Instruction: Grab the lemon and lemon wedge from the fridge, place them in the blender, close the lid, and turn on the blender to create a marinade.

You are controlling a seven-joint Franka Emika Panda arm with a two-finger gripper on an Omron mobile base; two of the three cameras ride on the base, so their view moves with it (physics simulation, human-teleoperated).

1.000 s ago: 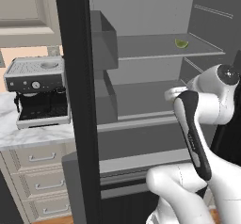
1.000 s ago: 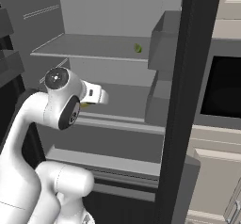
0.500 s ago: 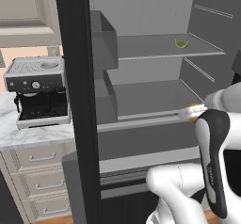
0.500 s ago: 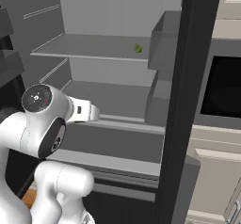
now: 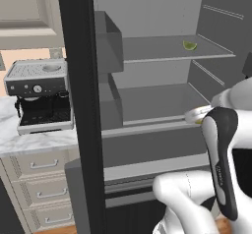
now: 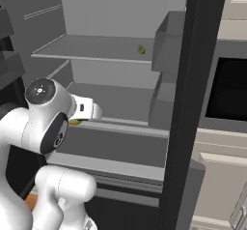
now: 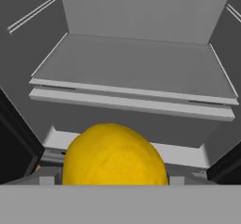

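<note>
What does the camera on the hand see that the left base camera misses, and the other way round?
Hand view alone: most of the lemon, large and yellow, right in front of the lens. Left base view alone: the small green wedge on the upper shelf, an espresso machine on the counter and the black door edge. Both: the fridge interior and its bare lower shelf.

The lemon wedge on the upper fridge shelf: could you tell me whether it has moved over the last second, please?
No. The lemon wedge sits at the same spot near the right end of the upper shelf, just as before.
</note>
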